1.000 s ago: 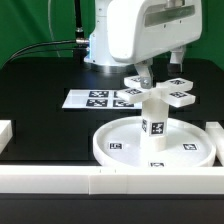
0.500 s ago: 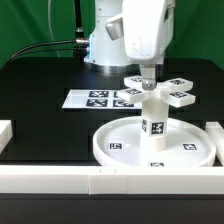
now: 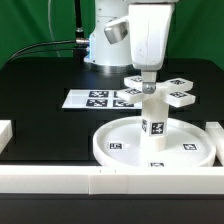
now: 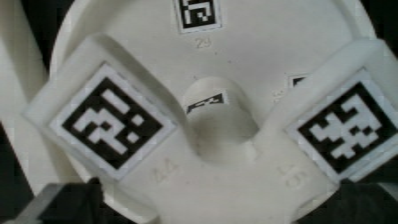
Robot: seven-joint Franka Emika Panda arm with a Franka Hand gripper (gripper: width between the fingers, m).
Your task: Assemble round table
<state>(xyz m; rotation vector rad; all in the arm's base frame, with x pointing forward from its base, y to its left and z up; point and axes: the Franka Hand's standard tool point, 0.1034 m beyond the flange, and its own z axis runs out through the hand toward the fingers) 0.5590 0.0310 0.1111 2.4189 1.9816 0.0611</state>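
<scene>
- The gripper [image 3: 148,76] is hanging straight above the cross-shaped foot [image 3: 159,90], its jaws standing wide and grasping nothing; the dark fingertips [image 4: 80,196] are showing only at the edge of the wrist view, clear of the white plastic.
- The foot is sitting on top of the cylinder leg [image 3: 153,118], its tagged arms spreading out level around the leg's upper end.
- In the wrist view two of the foot's tagged arms [image 4: 111,115] are filling the picture, with the round hub [image 4: 215,105] between them.
- The leg is standing upright at the middle of the round disc [image 3: 120,145], which is lying flat with its rim up.
- The disc is resting against the white border rail [image 3: 60,178] at the near edge of the black table [image 3: 40,85].
- The marker board [image 3: 95,99] is lying flat behind the disc, toward the exterior view's left.
</scene>
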